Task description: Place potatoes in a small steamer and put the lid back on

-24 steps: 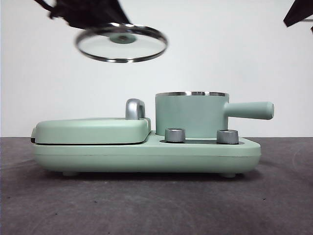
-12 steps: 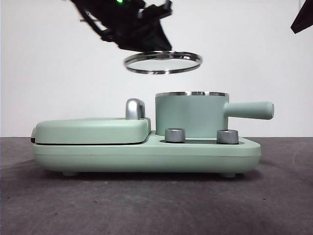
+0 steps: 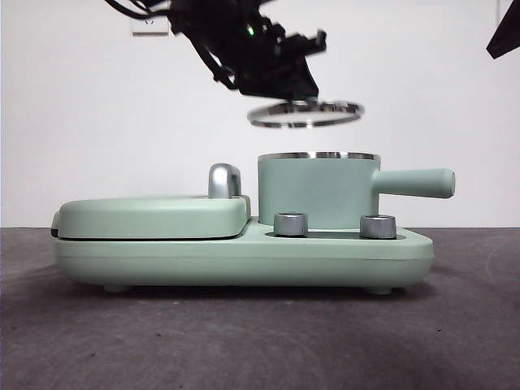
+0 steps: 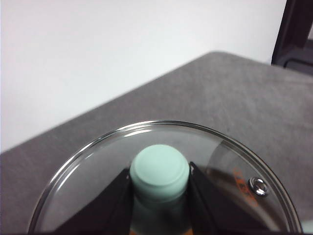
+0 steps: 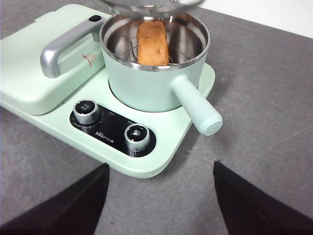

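The glass lid point(image 3: 305, 114) hangs nearly level just above the steel rim of the mint-green small steamer point(image 3: 317, 191), slightly left of centre over it. My left gripper point(image 4: 159, 175) is shut on the lid's mint knob point(image 4: 159, 169), one black jaw on each side. The orange-brown potato point(image 5: 151, 41) lies inside the steamer point(image 5: 154, 73), on its steel insert. The lid's rim point(image 5: 146, 6) shows over the pot's far side. My right gripper point(image 5: 159, 169) stands open and empty, high and back from the steamer's straight handle point(image 5: 195, 105).
The steamer sits on a mint-green cooker base point(image 3: 244, 256) with two chrome dials point(image 3: 291, 224). The flat griddle cover point(image 3: 150, 215) with its chrome handle point(image 3: 225, 180) lies left of the pot. The right arm's black tip point(image 3: 505, 36) shows at a top corner.
The left gripper has carried the lid to the right and lower, from above the griddle cover to just over the steamer, and the lid has levelled out. The right arm has stayed put.
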Tool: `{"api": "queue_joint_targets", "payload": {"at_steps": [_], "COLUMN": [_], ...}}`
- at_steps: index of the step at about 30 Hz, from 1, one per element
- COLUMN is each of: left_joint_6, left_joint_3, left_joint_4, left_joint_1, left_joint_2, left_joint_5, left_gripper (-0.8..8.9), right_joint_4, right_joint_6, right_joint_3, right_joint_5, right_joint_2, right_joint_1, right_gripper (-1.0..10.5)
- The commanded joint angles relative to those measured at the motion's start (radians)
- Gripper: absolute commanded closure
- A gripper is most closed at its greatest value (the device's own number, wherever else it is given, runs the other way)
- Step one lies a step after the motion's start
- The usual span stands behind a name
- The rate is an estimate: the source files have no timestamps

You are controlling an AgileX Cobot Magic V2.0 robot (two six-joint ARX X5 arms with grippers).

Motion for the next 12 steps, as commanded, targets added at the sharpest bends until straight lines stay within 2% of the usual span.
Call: {"api": "queue_joint_targets", "payload": {"at_steps": [1, 12], "left_joint_6": [0.027, 0.027], "left_joint_3": [0.036, 0.036], "left_joint_4": [0.037, 0.014], "left_joint_1": [-0.017, -0.038], "left_joint_2": [0.034, 0.07], "left_joint_5": [0.003, 0.003], "left_gripper": [8.0, 8.01], "right_joint_4": [0.007, 0.006], "right_joint_6": [-0.012, -0.012], "right_joint_3": [0.007, 0.007], "right_joint_5": [0.008, 0.033], "right_joint_2": [0.003, 0.003], "right_joint_1": [0.006, 0.005], "right_gripper": [6.2, 6.2]}}
